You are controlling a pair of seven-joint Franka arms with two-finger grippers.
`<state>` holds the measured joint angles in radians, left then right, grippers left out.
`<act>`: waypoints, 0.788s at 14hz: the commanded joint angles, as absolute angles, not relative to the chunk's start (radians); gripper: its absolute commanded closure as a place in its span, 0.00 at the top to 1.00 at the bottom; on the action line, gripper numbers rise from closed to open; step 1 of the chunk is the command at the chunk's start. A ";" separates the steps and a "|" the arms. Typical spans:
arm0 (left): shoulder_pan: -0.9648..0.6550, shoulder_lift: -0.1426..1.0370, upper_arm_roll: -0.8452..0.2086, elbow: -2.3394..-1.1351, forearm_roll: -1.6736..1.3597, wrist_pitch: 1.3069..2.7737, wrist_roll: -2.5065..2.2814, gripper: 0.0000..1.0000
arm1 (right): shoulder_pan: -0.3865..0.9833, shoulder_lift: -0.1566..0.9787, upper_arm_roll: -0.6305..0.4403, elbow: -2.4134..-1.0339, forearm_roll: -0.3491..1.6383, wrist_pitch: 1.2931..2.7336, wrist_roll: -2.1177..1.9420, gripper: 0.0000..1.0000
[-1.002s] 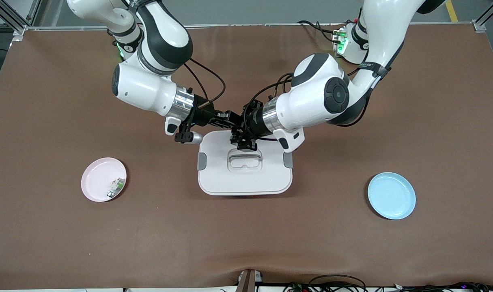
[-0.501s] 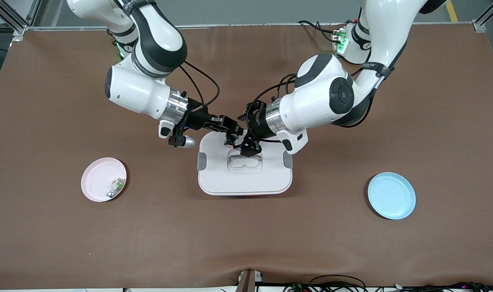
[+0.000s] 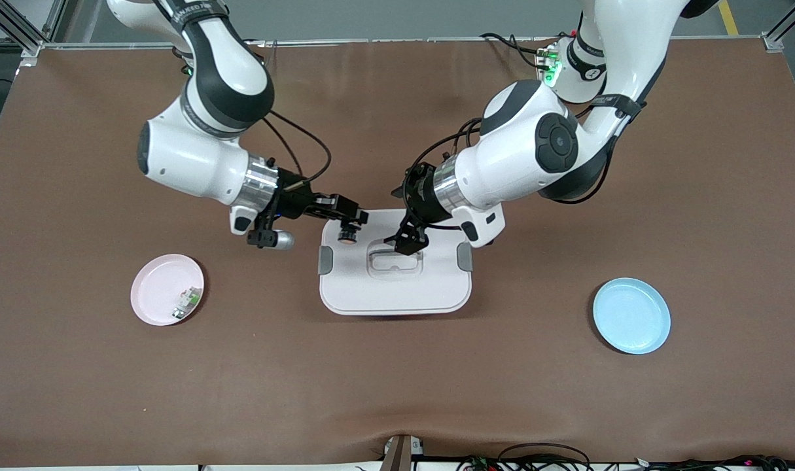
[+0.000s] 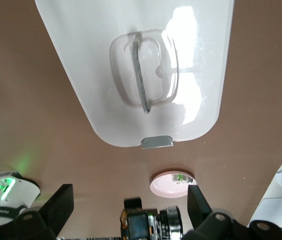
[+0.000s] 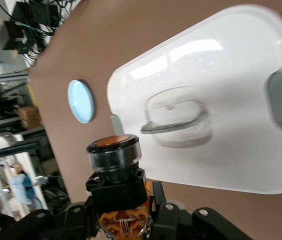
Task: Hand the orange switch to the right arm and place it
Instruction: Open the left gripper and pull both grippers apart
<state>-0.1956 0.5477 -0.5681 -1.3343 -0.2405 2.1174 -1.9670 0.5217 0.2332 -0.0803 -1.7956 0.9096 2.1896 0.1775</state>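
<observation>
Over the white lid [image 3: 394, 288], right end effector [image 3: 349, 229] grips black, orange-capped orange switch [image 5: 113, 162]; left end effector [image 3: 407, 243] gapes.

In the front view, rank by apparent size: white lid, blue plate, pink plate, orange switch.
1. white lid
2. blue plate and pink plate, which look about alike
3. orange switch, held up over the lid, clearly smallest

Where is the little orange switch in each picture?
Front view: the orange switch sits in the right gripper, over the white lid.
Left wrist view: it shows at the bottom edge.
Right wrist view: it is close up, in the jaws.
Shared landmark: the white lid's handle.
</observation>
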 commanded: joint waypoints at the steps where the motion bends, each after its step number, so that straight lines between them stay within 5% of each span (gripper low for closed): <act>1: -0.169 0.506 -0.566 -1.339 -0.158 2.059 -1.921 1.00 | 0.407 0.189 -0.071 -1.786 0.780 2.035 0.041 0.00; 5: -0.097 0.469 -0.566 -1.339 -0.107 1.971 -1.722 1.00 | 0.255 0.189 -0.071 -1.741 0.541 1.839 -0.239 0.00; 11: 0.061 0.394 -0.565 -1.341 -0.104 1.793 -1.292 1.00 | 0.184 0.187 -0.071 -1.741 0.123 1.828 -0.546 0.00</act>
